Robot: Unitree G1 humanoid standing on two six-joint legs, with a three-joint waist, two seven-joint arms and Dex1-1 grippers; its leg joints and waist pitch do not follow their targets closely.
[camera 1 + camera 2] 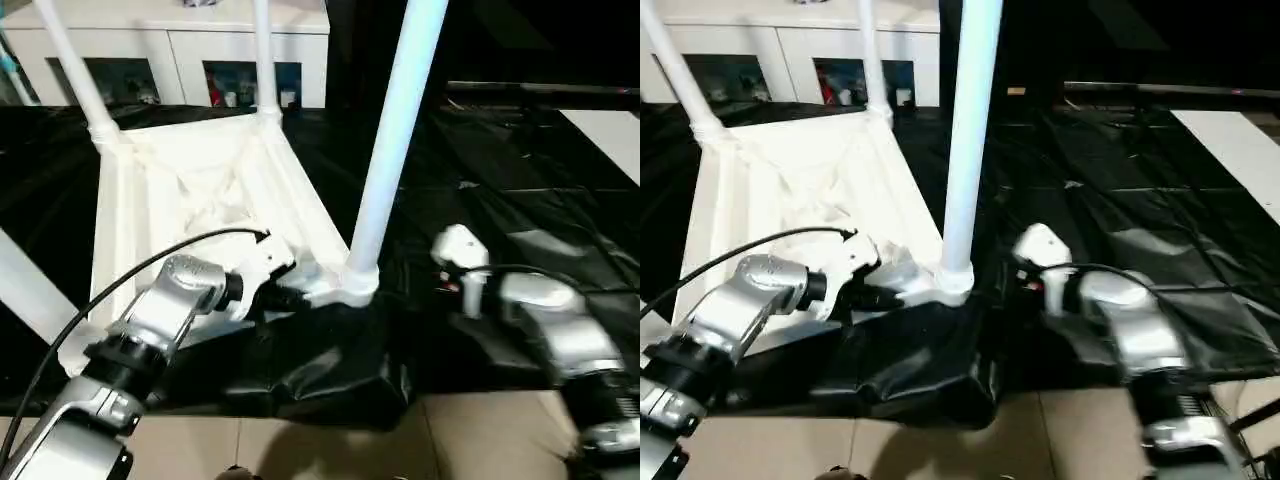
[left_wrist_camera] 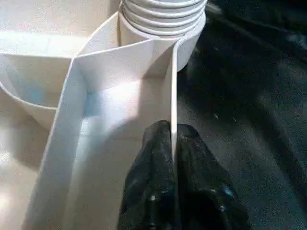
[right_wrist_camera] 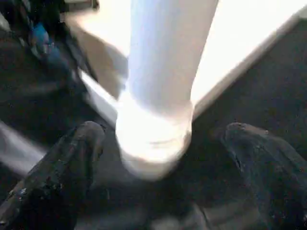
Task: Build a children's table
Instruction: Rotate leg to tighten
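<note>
The children's table (image 1: 200, 190) lies upside down on a black sheet (image 1: 500, 200) across the left and centre of the head views, its X-ribbed underside facing up, with tube legs rising from the round corner sockets; the nearest leg (image 1: 395, 130) stands at centre frame, two more at the upper left, and a fourth cuts the left edge. A white cabinet (image 1: 180, 40) with glass doors runs along the top. Being hollow plastic, the table will likely be light and fairly stiff, though smooth and liable to slide on the sheet; the thin side wall or a rib seems the surest hold, and a leg is best gripped low, near its socket (image 1: 355, 280). The left arm reaches from the lower left, elbow bent, its left gripper (image 2: 171, 143) pinched tight on the thin wall just short of the near socket. The right arm comes from the lower right, its right gripper (image 3: 163, 158) spread wide, fingers towards the leg's base but still short of it, holding nothing.
</note>
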